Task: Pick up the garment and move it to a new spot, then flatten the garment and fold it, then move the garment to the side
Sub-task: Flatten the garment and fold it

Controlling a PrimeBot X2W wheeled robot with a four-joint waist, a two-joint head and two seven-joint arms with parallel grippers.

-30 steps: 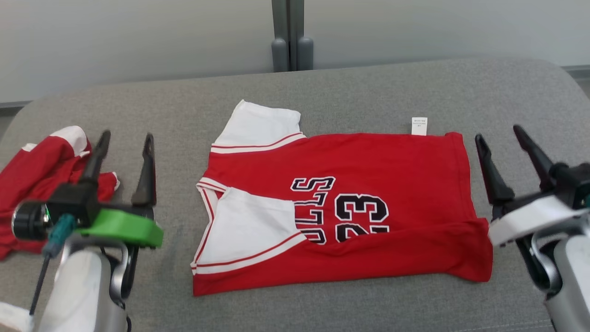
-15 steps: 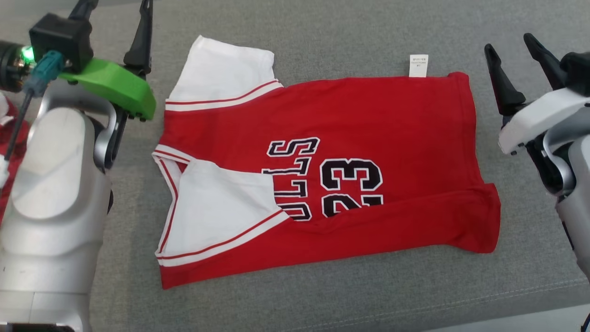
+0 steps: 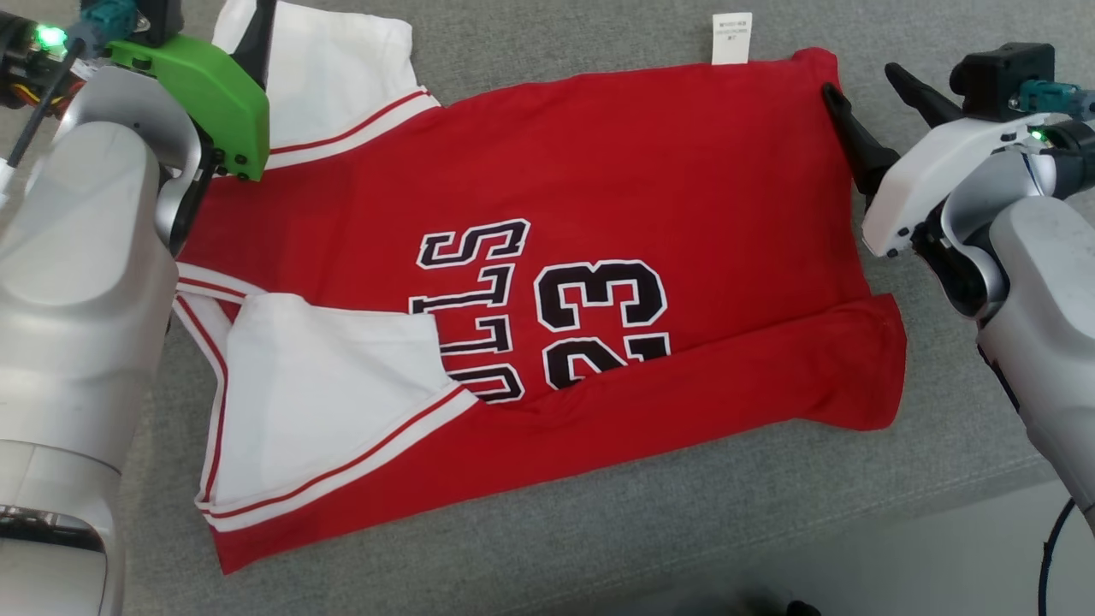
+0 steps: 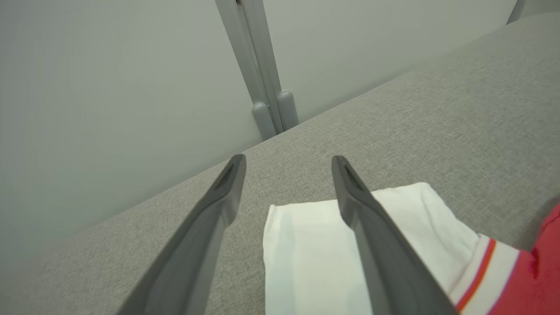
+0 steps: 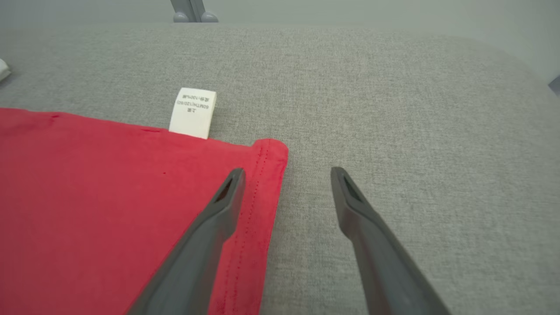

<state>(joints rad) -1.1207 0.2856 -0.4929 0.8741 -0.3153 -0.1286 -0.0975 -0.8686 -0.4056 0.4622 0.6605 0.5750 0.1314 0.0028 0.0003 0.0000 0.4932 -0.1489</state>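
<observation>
LEFT: left gripper jaws wide, empty, above white sleeve | CENTRE: jersey spread on grey cushion, near edge folded over | RIGHT: right gripper jaws wide, empty, straddling jersey's far right hem.

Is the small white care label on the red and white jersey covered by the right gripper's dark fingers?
No, the small white care label lies bare on the grey fabric surface, beyond the right gripper's open fingertips.
</observation>
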